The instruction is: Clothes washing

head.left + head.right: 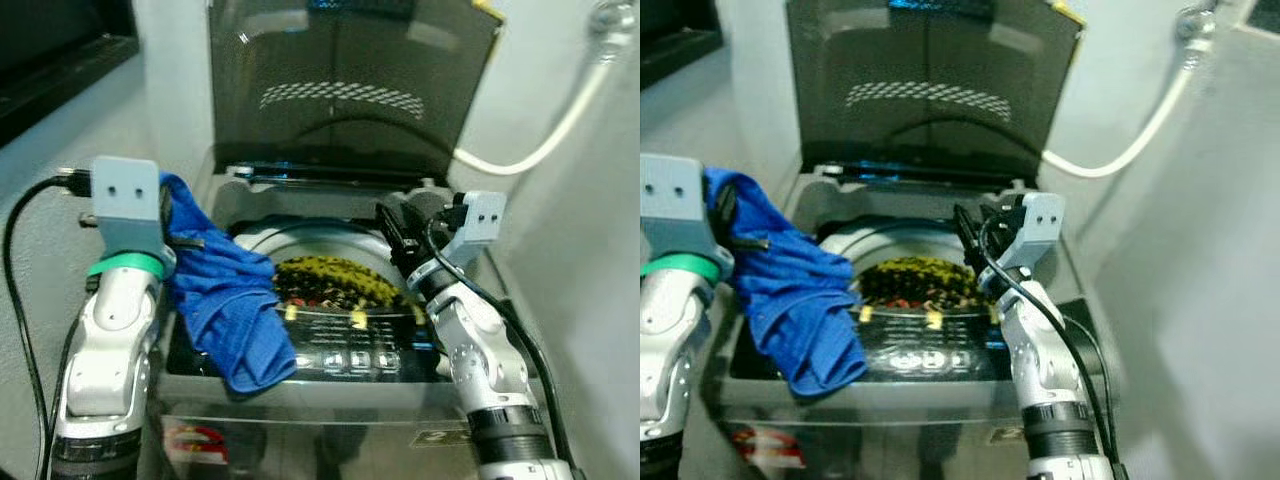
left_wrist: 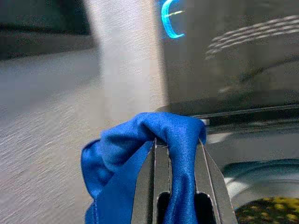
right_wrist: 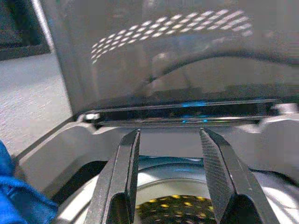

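A top-loading washing machine (image 1: pixel 330 385) stands before me with its dark lid (image 1: pixel 345 80) raised. A yellow-and-black garment (image 1: pixel 330 280) lies inside the drum. My left gripper (image 2: pixel 177 144) is shut on a blue cloth (image 1: pixel 230 300), which hangs from it over the machine's left rim and drapes toward the front control panel (image 1: pixel 345 355). My right gripper (image 3: pixel 169 144) is open with nothing between its fingers, held above the right side of the drum opening and pointing toward the lid hinge.
A white hose (image 1: pixel 550 130) runs along the wall at the right from a tap (image 1: pixel 610 20). White walls close in on both sides of the machine. A black cable (image 1: pixel 20 260) loops beside my left arm.
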{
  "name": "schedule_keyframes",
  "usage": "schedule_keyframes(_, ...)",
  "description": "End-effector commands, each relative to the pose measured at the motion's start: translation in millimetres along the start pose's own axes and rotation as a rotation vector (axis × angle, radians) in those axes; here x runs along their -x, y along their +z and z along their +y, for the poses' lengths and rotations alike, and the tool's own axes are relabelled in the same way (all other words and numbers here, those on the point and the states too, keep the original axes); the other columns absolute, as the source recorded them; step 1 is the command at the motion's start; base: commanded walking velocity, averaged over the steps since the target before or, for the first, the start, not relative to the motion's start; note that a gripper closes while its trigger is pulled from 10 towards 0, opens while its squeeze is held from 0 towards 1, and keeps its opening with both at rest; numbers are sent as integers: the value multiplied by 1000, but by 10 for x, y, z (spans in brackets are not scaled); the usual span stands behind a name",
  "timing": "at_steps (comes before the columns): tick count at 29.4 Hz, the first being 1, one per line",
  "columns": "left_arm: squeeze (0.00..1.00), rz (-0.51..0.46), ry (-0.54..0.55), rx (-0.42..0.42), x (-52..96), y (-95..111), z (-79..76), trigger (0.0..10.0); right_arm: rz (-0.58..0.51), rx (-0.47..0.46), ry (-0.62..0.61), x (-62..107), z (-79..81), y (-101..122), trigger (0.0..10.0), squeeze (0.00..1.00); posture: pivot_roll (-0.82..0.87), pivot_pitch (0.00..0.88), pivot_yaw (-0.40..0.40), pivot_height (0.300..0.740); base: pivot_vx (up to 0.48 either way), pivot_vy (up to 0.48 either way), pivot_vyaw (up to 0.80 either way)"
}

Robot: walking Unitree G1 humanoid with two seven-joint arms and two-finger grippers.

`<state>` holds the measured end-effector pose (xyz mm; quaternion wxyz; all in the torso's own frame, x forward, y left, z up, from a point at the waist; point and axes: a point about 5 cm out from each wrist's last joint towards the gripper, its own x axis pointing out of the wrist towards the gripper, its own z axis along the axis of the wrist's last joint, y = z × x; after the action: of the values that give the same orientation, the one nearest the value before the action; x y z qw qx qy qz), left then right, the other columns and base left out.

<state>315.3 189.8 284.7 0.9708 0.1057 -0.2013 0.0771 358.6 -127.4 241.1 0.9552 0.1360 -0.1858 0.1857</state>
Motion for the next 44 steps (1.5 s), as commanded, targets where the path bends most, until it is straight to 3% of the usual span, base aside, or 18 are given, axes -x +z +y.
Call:
schedule_keyframes(1,0,-25,-27,-36,-30,21,-29,10000,-6,9,-16,13,-45,12,10000,0,55,38,-24,740,0,0,0)
schedule_keyframes(8,0,-104,-73,-100,-282,116,-46,10000,-27,2,-36,-11,-56,39,10000,0,62,39,-24,740,0,0,0)
schedule_keyframes(9,0,-146,-165,-89,-367,190,-161,10000,-42,0,-67,-19,-83,60,10000,0,58,39,-17,740,0,0,0)
schedule_keyframes(11,0,-146,-165,-89,-367,190,-161,10000,-42,0,-67,-19,-83,60,10000,0,58,39,-17,740,0,0,0)
schedule_keyframes(12,0,-197,-328,-43,-375,289,-379,10000,-58,-4,-101,-18,-121,86,10000,0,54,38,-8,740,0,0,0)
schedule_keyframes(13,0,-197,-328,-43,-375,289,-379,10000,-58,-4,-101,-18,-121,86,10000,0,54,38,-8,740,0,0,0)
schedule_keyframes(14,0,-250,-607,49,-238,406,-678,10000,-81,-3,-127,2,-168,133,10000,0,45,38,9,740,0,0,0)
schedule_keyframes(16,0,-250,-607,49,-238,406,-678,10000,-81,-3,-127,2,-168,133,10000,0,45,38,9,740,0,0,0)
schedule_keyframes(17,0,-304,-834,104,-74,510,-890,10000,-99,0,-141,25,-204,173,10000,0,43,38,16,740,0,0,0)
schedule_keyframes(18,0,-304,-834,104,-74,510,-890,10000,-99,0,-141,25,-204,173,10000,0,43,38,16,740,0,0,0)
schedule_keyframes(19,0,-339,-986,155,55,590,-1012,10000,-115,7,-154,55,-246,212,10000,0,42,37,28,740,0,0,0)
schedule_keyframes(28,0,-352,-1217,206,277,666,-1164,10000,-155,30,-194,111,-354,300,10000,0,46,35,42,740,0,0,0)
schedule_keyframes(32,0,-334,-1213,170,247,622,-1156,10000,-172,41,-200,108,-372,339,10000,0,50,40,44,740,0,0,0)
schedule_keyframes(34,0,-343,-1095,-15,46,510,-1049,10000,-190,80,-188,96,-385,400,10000,0,57,45,43,740,0,0,0)
schedule_keyframes(37,0,-343,-1031,-103,-64,458,-976,10000,-192,94,-182,93,-393,417,10000,0,59,46,41,740,0,0,0)
schedule_keyframes(38,0,-319,-927,-222,-212,360,-859,10000,-179,117,-169,88,-405,433,10000,0,60,50,41,740,0,0,0)
schedule_keyframes(40,0,-269,-817,-332,-373,234,-674,10000,-142,157,-148,79,-421,443,10000,0,60,53,42,740,0,0,0)
schedule_keyframes(44,0,-242,-742,-350,-453,181,-579,10000,-123,188,-130,75,-421,452,10000,0,58,57,42,740,0,0,0)
